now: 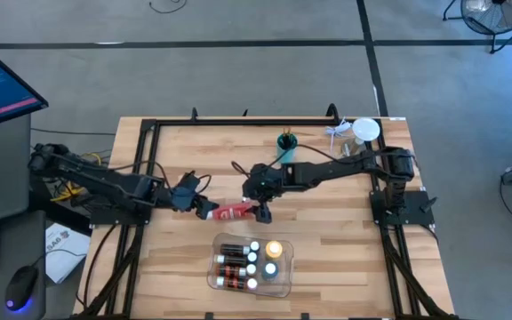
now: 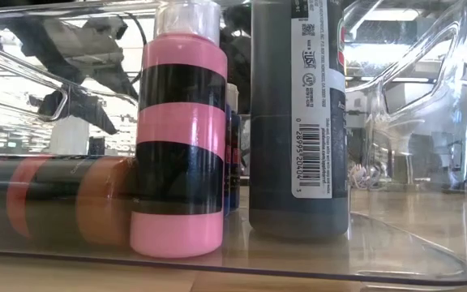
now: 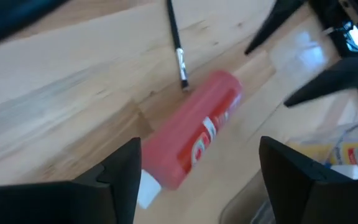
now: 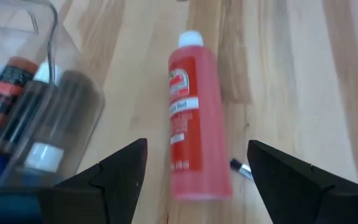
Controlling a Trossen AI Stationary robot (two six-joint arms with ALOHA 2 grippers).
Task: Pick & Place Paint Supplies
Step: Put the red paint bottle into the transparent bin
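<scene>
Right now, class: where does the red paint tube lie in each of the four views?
High view: red paint tube at table centre, above the clear tray.
Low view: not in it.
Left wrist view: centre, beside the brush.
Right wrist view: centre.
Shared landmark: the clear tray.

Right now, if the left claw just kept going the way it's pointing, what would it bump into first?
Most likely the red paint tube, lying on the table between the open fingers of the left gripper. Depth is hard to judge.
</scene>
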